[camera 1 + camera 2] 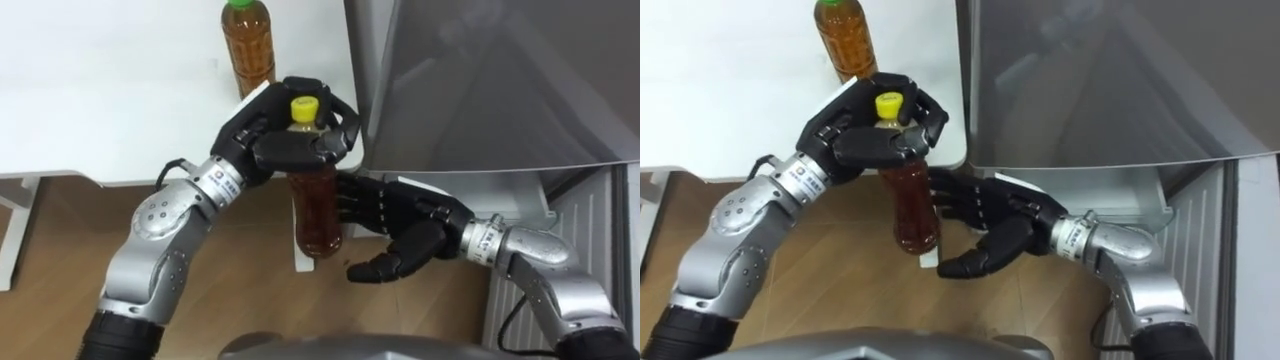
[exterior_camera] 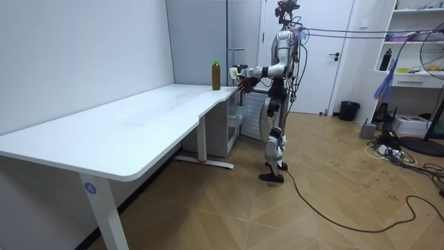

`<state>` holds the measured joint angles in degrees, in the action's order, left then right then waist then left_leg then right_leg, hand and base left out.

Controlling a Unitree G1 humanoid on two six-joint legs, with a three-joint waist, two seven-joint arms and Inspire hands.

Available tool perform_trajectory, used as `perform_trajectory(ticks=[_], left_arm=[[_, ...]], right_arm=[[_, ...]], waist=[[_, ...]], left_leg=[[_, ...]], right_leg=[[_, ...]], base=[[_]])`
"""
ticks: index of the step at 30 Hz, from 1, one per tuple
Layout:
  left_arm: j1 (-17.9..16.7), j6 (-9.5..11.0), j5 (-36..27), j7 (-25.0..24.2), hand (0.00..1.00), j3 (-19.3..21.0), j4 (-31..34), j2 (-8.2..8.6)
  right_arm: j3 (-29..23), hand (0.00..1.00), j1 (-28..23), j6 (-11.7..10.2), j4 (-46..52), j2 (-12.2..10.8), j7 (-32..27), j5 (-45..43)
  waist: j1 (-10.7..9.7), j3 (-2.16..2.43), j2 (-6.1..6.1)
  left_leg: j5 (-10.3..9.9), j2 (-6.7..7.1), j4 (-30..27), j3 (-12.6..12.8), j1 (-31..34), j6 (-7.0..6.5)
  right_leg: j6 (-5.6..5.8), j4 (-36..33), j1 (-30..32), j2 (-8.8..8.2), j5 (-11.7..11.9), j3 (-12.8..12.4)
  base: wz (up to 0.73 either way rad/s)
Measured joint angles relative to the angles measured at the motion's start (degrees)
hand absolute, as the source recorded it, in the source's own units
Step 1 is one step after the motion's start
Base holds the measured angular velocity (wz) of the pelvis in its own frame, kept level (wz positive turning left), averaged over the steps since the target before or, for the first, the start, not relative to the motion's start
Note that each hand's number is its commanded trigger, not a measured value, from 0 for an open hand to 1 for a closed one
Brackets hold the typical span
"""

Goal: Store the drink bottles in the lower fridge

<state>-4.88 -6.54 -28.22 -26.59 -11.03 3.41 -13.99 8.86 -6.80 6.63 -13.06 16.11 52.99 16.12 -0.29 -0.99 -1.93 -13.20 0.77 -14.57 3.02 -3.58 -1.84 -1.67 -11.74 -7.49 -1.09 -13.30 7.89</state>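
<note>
Bottle (image 1: 318,210) hangs upright beyond desk (image 1: 100,90) corner, neck clasped in curled left hand (image 1: 275,140); right hand (image 1: 405,228), fingers spread empty, sits just right of its body

Clear over the floor (image 1: 250,290) off the table (image 1: 100,90) edge; hemmed rightward by the grey fridge (image 1: 500,80); blocked ahead by a green-capped bottle (image 1: 247,45) near the table's corner.

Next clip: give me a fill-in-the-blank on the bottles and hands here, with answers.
The left hand grips a tea bottle by its neck; its cap is ____.
The right hand, by that bottle's lower half, is ____ (open or shut).
The second tea bottle stands on the white table; its cap is ____.
Missing words: yellow; open; green.
</note>
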Motion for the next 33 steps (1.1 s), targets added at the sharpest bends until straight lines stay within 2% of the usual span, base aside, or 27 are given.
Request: perform_trajectory(ticks=[8,9,11,12,13,14,19,23,25,30,33], left_arm=[[0.2,0.0,-0.4,-0.2,1.0,-4.2,-1.5,-1.95],[0.2,0.0,-0.4,-0.3,1.0,-4.8,-1.5,-2.2],[0.2,0.0,-0.4,-0.6,1.0,-5.4,-1.6,-2.62],[0.2,0.0,-0.4,-0.8,1.0,-5.8,-1.6,-2.68],[0.2,0.0,-0.4,-1.0,1.0,-6.2,-1.7,-2.79],[0.2,0.0,-0.4,-1.2,1.0,-6.2,-1.8,-2.82],[0.2,-0.1,-2.6,-2.2,1.0,-8.4,-1.9,-3.16],[0.2,-0.3,-4.1,-3.1,1.0,-9.7,-2.1,-3.11],[0.2,-0.6,-7.6,-3.1,1.0,-9.6,-3.4,-2.97],[0.9,-0.6,-8.4,-3.7,1.0,-10.4,-3.4,-3.3],[0.9,-0.6,-10.0,-3.7,1.0,-10.9,-3.4,-3.89]], right_arm=[[4.8,0.0,0.0,1.0,0.1,0.7,1.4,2.6],[5.7,0.06,0.0,1.4,0.0,1.0,1.3,3.5],[6.1,0.61,0.0,1.8,0.2,2.0,1.4,4.9],[6.4,0.71,0.0,2.0,0.3,2.4,1.4,5.5],[6.4,0.9,0.0,2.3,0.3,2.4,1.2,6.2],[6.4,1.0,0.0,2.3,0.3,2.4,1.0,6.4],[6.8,1.0,0.0,2.3,0.1,2.6,-2.4,6.5],[7.5,1.0,0.0,2.3,0.2,2.6,-2.5,6.5],[8.2,1.0,0.0,1.8,0.3,2.9,-2.0,6.5],[8.8,1.0,0.3,2.0,0.3,3.1,-2.2,7.2],[10.2,1.0,0.8,1.3,0.3,4.2,-2.2,8.3]], waist=[[-0.9,0.01,-0.24],[-0.9,0.01,-0.23],[-0.9,-0.01,-0.17],[-0.8,-0.01,-0.18],[-0.8,-0.01,-0.18],[-0.8,-0.01,-0.16],[-0.7,-0.05,-0.1],[-0.8,-0.05,-0.07],[-0.8,-0.03,0.11],[-0.8,-0.03,0.22],[-0.8,-0.01,0.32]], left_leg=[[0.0,-0.03,-0.2,0.0,0.1,-0.01],[0.0,-0.04,-0.2,0.1,0.1,-0.01],[0.0,-0.06,-0.2,0.1,0.4,-0.01],[0.0,-0.11,-0.2,0.1,0.6,0.0],[0.0,-0.12,-0.3,0.2,0.7,-0.01],[0.0,-0.12,-0.3,0.2,0.8,-0.01],[-0.1,-0.13,-0.5,0.2,1.0,0.02],[-0.1,-0.18,-0.5,0.3,1.0,0.07],[-0.1,-0.34,-0.5,0.8,1.0,0.08],[-0.1,-0.43,-0.9,1.0,1.5,0.12],[-0.1,-0.43,-0.8,1.2,1.5,0.12]], right_leg=[[0.01,-0.1,0.1,0.05,0.2,-0.1],[0.01,-0.1,0.2,0.07,0.2,-0.3],[0.01,-0.4,0.6,0.08,0.2,-0.4],[0.01,-0.9,0.8,0.1,0.2,-0.5],[0.01,-0.9,1.0,0.12,0.2,-0.7],[0.01,-0.9,1.1,0.13,0.2,-0.7],[0.01,-1.0,1.6,0.19,0.2,-0.9],[0.01,-1.1,1.6,0.25,0.2,-1.0],[0.01,-1.3,1.9,0.33,0.2,-1.4],[0.0,-1.9,2.3,0.33,0.2,-1.4],[0.0,-1.9,2.5,0.31,0.2,-1.6]], base=[[0.0],[0.0],[-0.03],[0.0],[0.0],[0.0],[0.0],[-0.01],[-0.09],[-0.02],[-0.04]])
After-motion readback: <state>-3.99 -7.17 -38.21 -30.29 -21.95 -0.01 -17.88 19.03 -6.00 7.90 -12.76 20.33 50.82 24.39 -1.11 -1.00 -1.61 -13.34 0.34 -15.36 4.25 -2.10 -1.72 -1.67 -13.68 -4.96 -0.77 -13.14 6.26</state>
